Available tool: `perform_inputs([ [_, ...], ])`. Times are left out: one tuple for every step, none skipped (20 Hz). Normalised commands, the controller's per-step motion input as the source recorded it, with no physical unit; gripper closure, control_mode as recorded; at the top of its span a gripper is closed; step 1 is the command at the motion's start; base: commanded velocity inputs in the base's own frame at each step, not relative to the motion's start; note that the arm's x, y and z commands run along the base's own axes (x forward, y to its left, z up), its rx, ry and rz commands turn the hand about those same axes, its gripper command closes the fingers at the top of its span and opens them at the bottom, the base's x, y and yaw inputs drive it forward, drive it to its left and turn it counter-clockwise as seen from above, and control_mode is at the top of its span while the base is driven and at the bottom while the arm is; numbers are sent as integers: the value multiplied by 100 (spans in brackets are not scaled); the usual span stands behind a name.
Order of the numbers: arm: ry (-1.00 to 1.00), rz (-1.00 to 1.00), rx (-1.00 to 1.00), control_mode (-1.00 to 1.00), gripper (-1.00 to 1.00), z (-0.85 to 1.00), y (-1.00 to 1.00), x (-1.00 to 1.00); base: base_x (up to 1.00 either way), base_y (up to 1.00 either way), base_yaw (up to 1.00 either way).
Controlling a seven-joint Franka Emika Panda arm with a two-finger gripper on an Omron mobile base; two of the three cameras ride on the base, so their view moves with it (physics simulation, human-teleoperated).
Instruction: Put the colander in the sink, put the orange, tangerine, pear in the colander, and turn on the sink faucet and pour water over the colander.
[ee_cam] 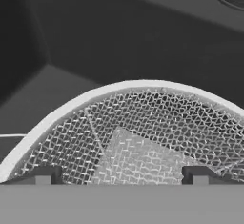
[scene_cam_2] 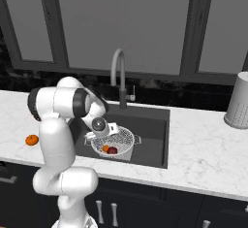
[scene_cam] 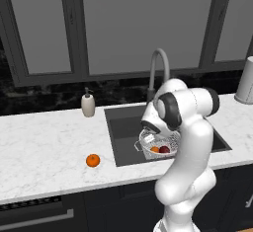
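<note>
The white-silver mesh colander point(scene_cam: 148, 152) point(scene_cam_2: 123, 137) point(ee_cam: 143, 137) sits in the dark sink point(scene_cam: 123, 130) point(scene_cam_2: 152, 127). Inside it lie the dark red pear point(scene_cam: 164, 150) point(scene_cam_2: 112, 150) and a bright orange round fruit point(scene_cam: 154, 149) point(scene_cam_2: 105, 148); I cannot tell whether it is the orange or the tangerine. A second orange fruit point(scene_cam: 93, 160) point(scene_cam_2: 32, 139) rests on the counter left of the sink. My gripper point(ee_cam: 121, 176) hangs open and empty just over the colander's back left part, its fingertips point(ee_cam: 43, 175) wide apart. The grey gooseneck sink faucet point(scene_cam: 158, 60) point(scene_cam_2: 117, 69) stands behind the basin.
A white soap dispenser point(scene_cam: 88, 104) stands at the back left of the sink. A grey perforated canister point(scene_cam: 245, 80) point(scene_cam_2: 238, 106) is on the counter at the far right. My own arm hides part of the basin in both base views.
</note>
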Motion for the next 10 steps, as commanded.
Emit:
perform_inputs([
  [0, 0, 0, -100, -100, 90, 0, -26, 0, 0, 0],
  [0, 0, 0, -100, -100, 93, 1, -9, 0, 0, 0],
  [0, 0, 0, -100, -100, 93, 0, 0, 0, 0, 0],
  [0, 0, 0, -100, -100, 97, 0, 0, 0, 0, 0],
  [-1, 0, 0, -100, -100, 100, 0, 0, 0, 0, 0],
  [0, 0, 0, -100, -100, 100, 0, 0, 0, 0, 0],
  [0, 0, 0, -100, -100, 100, 0, -11, 0, 0, 0],
  [0, 0, 0, -100, -100, 100, 1, -29, 0, 0, 0],
  [0, 0, 0, -100, -100, 100, 2, -33, 0, 0, 0],
  [0, 0, 0, -100, -100, 100, 4, -34, 0, 0, 0],
])
